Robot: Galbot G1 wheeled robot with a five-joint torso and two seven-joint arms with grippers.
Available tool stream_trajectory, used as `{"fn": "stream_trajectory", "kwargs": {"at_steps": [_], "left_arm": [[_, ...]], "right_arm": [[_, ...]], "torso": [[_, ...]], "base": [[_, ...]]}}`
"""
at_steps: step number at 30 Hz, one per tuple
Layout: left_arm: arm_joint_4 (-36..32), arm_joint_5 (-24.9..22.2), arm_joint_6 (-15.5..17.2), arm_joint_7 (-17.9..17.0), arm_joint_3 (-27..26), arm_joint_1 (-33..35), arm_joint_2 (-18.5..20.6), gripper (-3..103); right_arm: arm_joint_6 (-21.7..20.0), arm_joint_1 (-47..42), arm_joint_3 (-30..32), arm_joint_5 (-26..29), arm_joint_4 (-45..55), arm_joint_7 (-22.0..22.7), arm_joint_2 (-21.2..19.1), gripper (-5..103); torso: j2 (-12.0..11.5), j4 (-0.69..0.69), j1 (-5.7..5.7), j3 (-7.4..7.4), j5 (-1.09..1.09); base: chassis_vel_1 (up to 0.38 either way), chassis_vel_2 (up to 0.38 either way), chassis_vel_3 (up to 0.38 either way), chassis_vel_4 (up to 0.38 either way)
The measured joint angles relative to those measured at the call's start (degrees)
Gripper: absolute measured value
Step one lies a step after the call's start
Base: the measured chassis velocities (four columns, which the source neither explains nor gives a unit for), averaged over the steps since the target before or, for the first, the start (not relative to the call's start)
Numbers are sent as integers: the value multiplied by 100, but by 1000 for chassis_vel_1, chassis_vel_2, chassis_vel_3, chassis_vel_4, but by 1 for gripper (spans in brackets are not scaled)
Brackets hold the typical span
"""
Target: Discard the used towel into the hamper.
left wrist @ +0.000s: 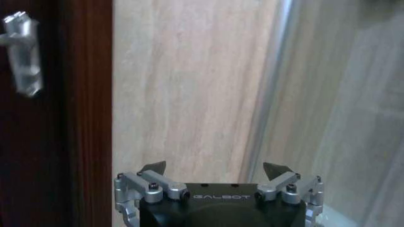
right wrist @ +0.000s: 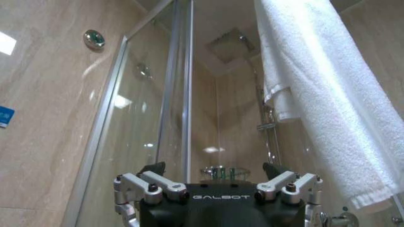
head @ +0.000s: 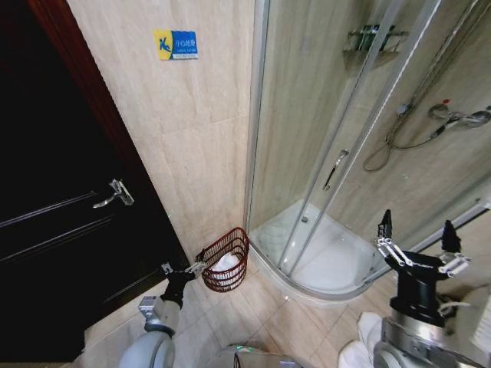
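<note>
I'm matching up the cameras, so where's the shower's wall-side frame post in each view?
Head view: frame post, upper centre, right of the beige tiled wall.
Left wrist view: between that wall and the glass.
Right wrist view: again between wall and glass.
Shared landmark: the wall.

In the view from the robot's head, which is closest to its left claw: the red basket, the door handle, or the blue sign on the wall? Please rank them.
From the left gripper, low by the wall:
1. The hamper, right beside it on the floor, white cloth inside.
2. The door handle, up on the dark door to the left.
3. The blue sign, high on the tiled wall.
</note>
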Motion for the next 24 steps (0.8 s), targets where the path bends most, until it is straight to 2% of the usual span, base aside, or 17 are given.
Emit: {"fn": "stream_trajectory", "kwargs": {"at_steps": [2,8,21,24], "left_arm": [[-184,112,302,203,-118,-21,51,100],[-401,227,606,391,-256,2,97,100],[-678,253,722,401,-127,119,-5,100],[-716,164,723,285,62,183,-110,100]], "right_arm": [[-6,1,16,15,3,14,-11,100],[-7,34,-4,22,-1,24,28,100],[-16,33,-16,44,48,29,16,100],[-16,7,-13,47,108,31,16,100]], "torso": [[0,0,0,0,0],[0,0,0,0,-1],[0,0,0,0,-1],[0,0,0,0,-1]], "base": [[0,0,0,0],[0,0,0,0],[0,0,0,0],[0,0,0,0]]}}
